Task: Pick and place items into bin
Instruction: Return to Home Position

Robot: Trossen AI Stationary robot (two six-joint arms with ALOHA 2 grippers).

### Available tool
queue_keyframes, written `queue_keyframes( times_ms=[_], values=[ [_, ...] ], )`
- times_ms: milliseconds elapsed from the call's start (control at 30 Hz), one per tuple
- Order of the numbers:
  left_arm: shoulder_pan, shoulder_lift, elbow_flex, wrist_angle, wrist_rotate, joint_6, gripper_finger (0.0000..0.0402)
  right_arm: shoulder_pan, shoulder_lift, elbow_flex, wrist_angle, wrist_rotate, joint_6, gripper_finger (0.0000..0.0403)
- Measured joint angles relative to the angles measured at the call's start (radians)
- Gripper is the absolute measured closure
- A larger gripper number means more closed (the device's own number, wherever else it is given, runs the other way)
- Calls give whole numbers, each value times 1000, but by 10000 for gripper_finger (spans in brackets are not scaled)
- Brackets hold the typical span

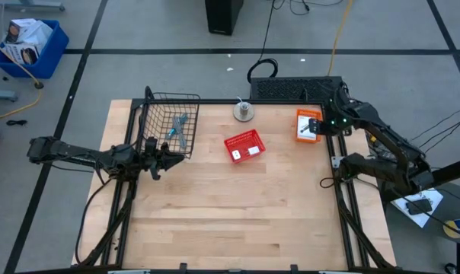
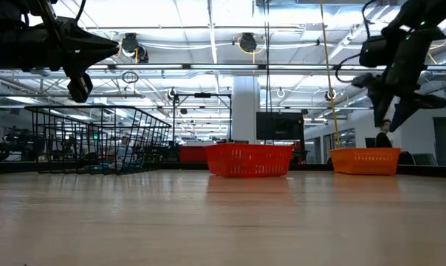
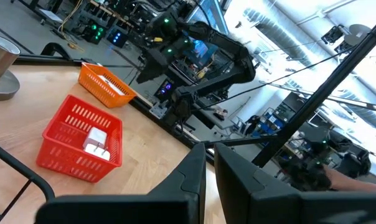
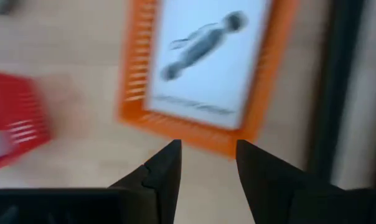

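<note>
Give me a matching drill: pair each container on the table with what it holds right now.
Containers:
1. orange bin
2. red bin
3. wire basket

Contents:
A. grey and teal stick tools
B. white packet with black print
C. small white blocks

Pairs: 1-B, 2-C, 3-A.

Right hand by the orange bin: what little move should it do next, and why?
Probably lift the right hand back and away from the orange bin, toward rest. Its fingers are open and empty, and a white box already lies in the bin. The left hand waits by the wire basket.
</note>
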Motion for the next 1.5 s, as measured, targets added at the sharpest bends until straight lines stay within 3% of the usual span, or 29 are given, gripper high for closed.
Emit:
queue_keyframes(
  times_ms=[133,200,433,533,733,900,1033,1133,1333,1500],
  values=[
    [0,0,0,0,0,0,364,48,-92,0,28,-155,79,261],
    [0,0,0,0,0,0,364,108,-138,0,86,-174,143,263],
    [0,0,0,0,0,0,364,410,-196,0,536,-118,346,275],
    [0,0,0,0,0,0,364,530,-195,0,584,-115,341,286],
    [0,0,0,0,0,0,364,729,-186,-57,658,-11,523,314],
    [0,0,0,0,0,0,364,928,-188,-203,964,4,393,325],
    [0,0,0,0,0,0,364,1042,-212,-329,1180,213,281,324],
    [0,0,0,0,0,0,364,1091,-252,-396,1304,258,161,321],
    [0,0,0,0,0,0,364,1139,-381,-439,1308,278,-54,319],
    [0,1,0,0,0,0,364,1141,-499,-484,1280,276,-100,318]
  ],
)
